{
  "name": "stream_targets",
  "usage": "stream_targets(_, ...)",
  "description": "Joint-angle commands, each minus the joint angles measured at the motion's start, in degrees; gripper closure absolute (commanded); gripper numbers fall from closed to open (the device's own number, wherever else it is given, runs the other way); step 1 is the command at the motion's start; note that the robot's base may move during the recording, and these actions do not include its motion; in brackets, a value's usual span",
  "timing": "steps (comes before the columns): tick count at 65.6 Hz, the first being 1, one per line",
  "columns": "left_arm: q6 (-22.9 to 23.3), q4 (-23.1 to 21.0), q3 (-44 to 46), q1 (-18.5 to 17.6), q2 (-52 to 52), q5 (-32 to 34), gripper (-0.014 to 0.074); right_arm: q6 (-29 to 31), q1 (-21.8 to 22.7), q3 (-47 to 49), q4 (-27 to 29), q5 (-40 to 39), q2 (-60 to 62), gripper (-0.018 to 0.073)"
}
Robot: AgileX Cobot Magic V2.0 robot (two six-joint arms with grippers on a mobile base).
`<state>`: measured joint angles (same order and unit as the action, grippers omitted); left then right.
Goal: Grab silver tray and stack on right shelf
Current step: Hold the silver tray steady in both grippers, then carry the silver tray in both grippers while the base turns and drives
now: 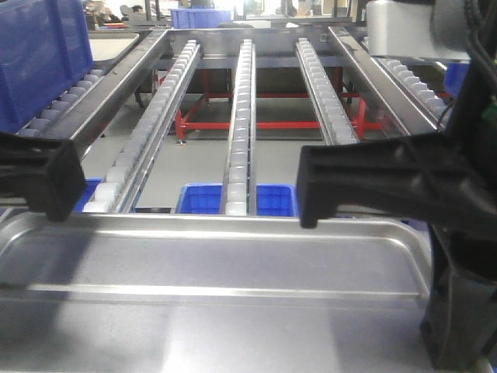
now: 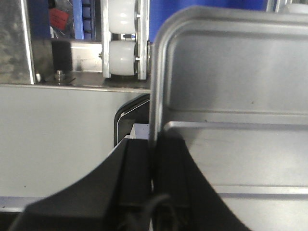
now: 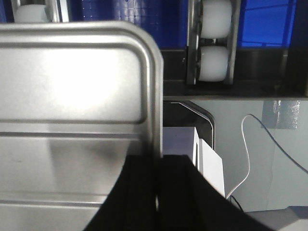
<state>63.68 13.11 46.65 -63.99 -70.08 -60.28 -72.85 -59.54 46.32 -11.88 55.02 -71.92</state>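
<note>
Front view: the shiny, low-rimmed silver tray (image 1: 217, 264), a long rib crossing its floor, is held just before the right shelf (image 1: 241, 116). Left wrist: the left gripper (image 2: 153, 163) pinches its rim. Right wrist: the right gripper (image 3: 156, 178) clamps the rim below a rounded corner.

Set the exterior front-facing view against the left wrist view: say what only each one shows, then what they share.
Only the front-facing view: the right gripper, the long roller tracks running away, a red frame and blue bins beneath them, and a blue crate at upper left.
Only the left wrist view: a broad steel bar with a bolt just above it, and the fingers closed on either side of the silver tray rim.
Both: the silver tray, the left gripper, and white rollers.
</note>
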Motion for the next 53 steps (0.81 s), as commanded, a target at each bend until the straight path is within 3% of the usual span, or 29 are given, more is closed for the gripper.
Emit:
stream_targets(1, 0.33, 0.62, 1.72, -0.41, 1.47, 0.29, 0.0689, 0.00, -0.11, 1.60, -1.66, -1.62, 1.15, 0.0501)
stream_targets(53, 0.33, -0.63, 1.72, -0.41, 1.47, 0.29, 0.0689, 0.00, -0.11, 1.60, -1.66, -1.62, 1.15, 0.0501)
